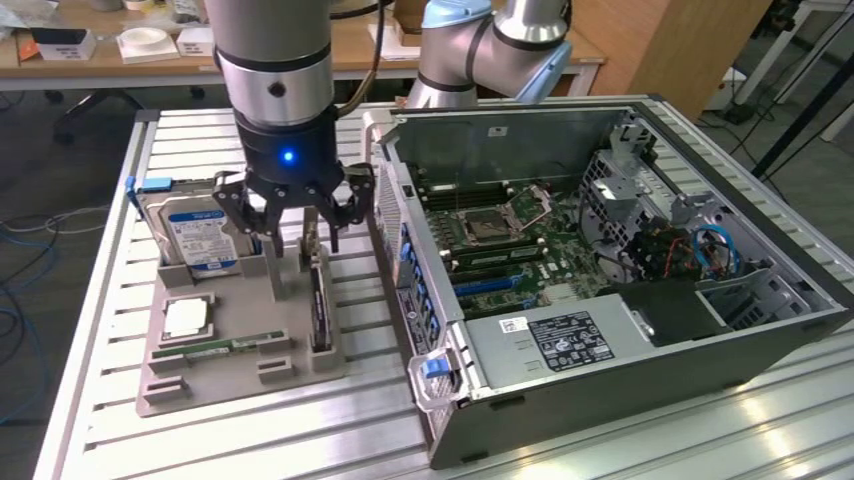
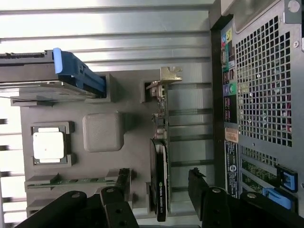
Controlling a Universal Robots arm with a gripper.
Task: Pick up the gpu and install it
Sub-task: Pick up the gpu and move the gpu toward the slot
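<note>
The gpu (image 1: pixel 319 300) stands on edge in a slot of the grey holder tray (image 1: pixel 240 385), its silver bracket toward the far end. In the wrist view the gpu (image 2: pixel 160 175) shows edge-on, with its black cooler close to the camera. My gripper (image 1: pixel 296 235) hangs open just above the card, apart from it. In the wrist view my gripper (image 2: pixel 159 204) has dark fingers (image 2: pixel 204 194) standing on either side of the card's line, with nothing held.
The tray (image 2: pixel 133 109) also holds a silver hard drive (image 1: pixel 200 235), a processor (image 1: pixel 187 318) and a green memory stick (image 1: pixel 220 347). The open computer case (image 1: pixel 601 270) lies to the exterior view's right, its motherboard with blue slots (image 1: pixel 494 285) exposed. A second arm (image 1: pixel 494 50) stands behind.
</note>
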